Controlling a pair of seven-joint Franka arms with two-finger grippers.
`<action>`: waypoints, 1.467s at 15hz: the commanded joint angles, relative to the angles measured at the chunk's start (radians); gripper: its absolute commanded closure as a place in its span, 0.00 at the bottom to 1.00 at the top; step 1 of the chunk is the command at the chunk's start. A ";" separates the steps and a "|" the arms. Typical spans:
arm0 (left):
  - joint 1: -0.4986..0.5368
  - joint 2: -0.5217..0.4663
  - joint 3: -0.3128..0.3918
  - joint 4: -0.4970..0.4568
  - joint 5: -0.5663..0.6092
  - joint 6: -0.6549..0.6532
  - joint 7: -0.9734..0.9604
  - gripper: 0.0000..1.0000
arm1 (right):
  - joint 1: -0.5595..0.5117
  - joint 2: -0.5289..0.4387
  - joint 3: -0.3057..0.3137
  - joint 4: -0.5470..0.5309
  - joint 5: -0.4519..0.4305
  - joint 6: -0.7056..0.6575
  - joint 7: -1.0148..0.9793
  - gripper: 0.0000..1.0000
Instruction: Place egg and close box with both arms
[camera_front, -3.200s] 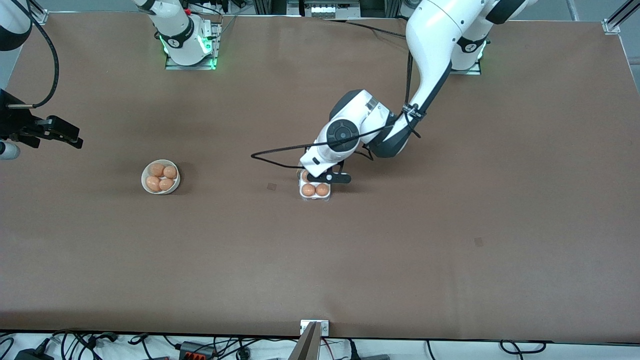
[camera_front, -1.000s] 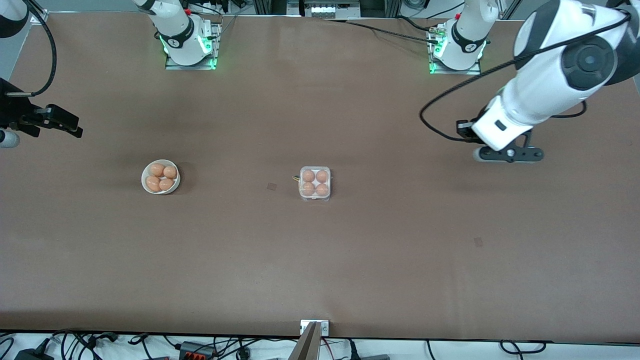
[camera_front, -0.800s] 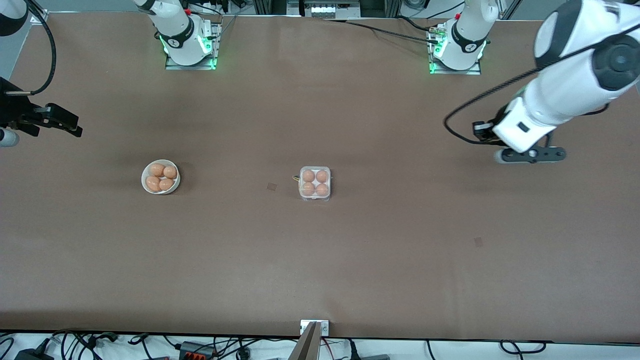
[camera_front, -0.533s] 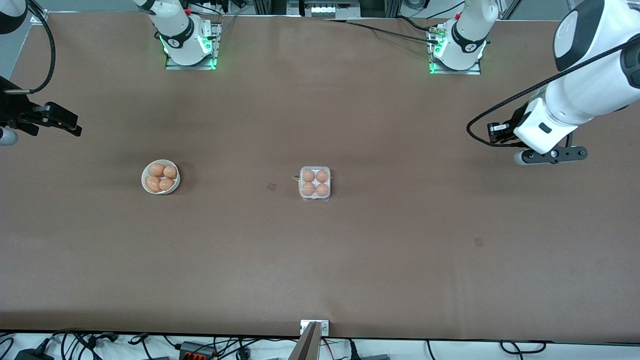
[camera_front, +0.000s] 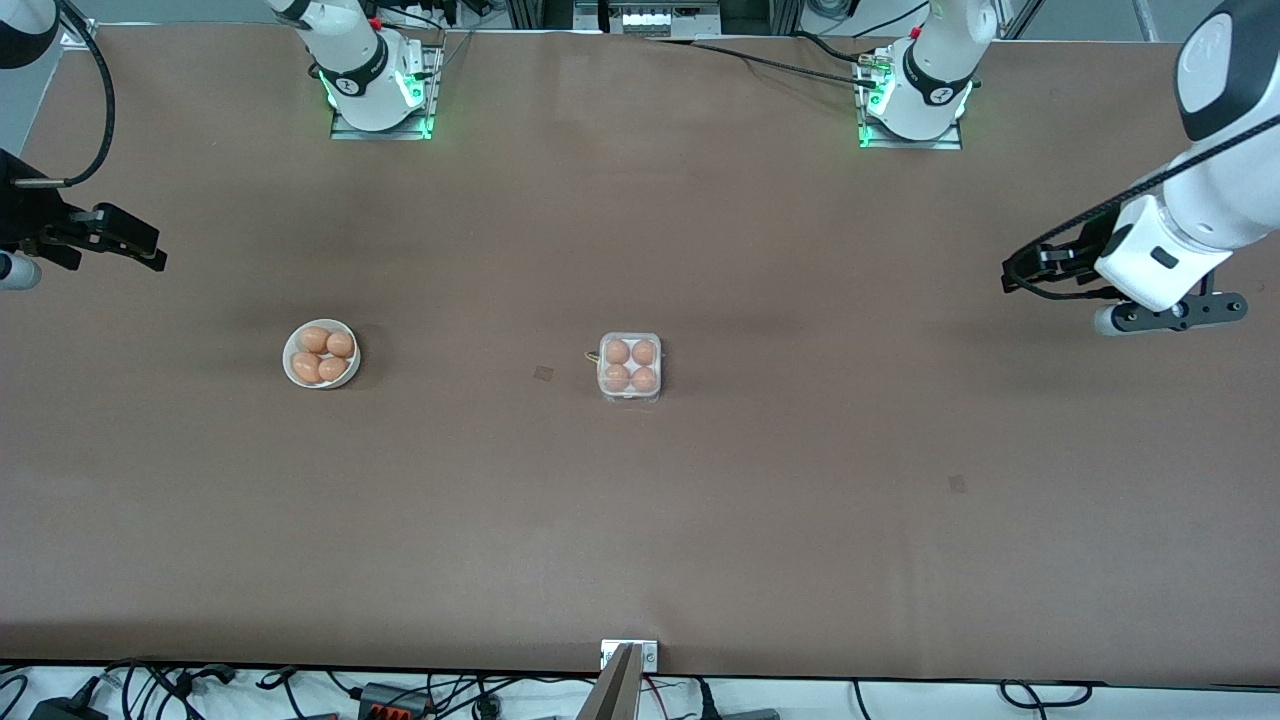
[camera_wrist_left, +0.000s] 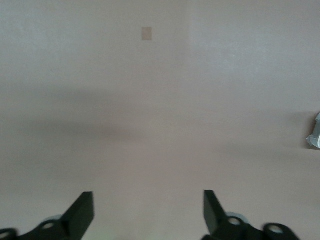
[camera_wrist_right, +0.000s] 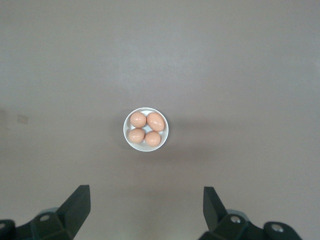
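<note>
— Since the last frames, what moved?
— Left gripper (camera_wrist_left: 145, 215) pulled away toward its own table end, fingers apart over bare table (camera_front: 800, 520). The egg carton (camera_front: 630, 367) sits mid-table, four eggs inside; its lid is hard to make out.
— Right gripper (camera_wrist_right: 145, 215)?
— Waiting, spread and empty, above the white bowl (camera_wrist_right: 145, 129) of four eggs; the front view cuts it off.

The wide brown matte table (camera_front: 800, 520) carries a small square clear-plastic egg box (camera_front: 630, 367) at its middle and a round white bowl (camera_front: 321, 354) of orange-brown eggs toward the right arm's end, well apart.
</note>
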 joint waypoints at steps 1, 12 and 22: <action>0.006 0.039 -0.007 0.068 0.004 -0.044 0.007 0.00 | -0.016 -0.032 0.013 -0.029 0.008 0.007 -0.004 0.00; 0.029 -0.013 -0.030 0.064 0.122 -0.028 -0.013 0.00 | -0.009 -0.037 0.016 -0.026 0.008 0.002 -0.003 0.00; 0.031 -0.061 -0.045 -0.008 0.122 0.032 -0.022 0.00 | -0.010 -0.035 0.016 -0.029 0.010 0.004 -0.003 0.00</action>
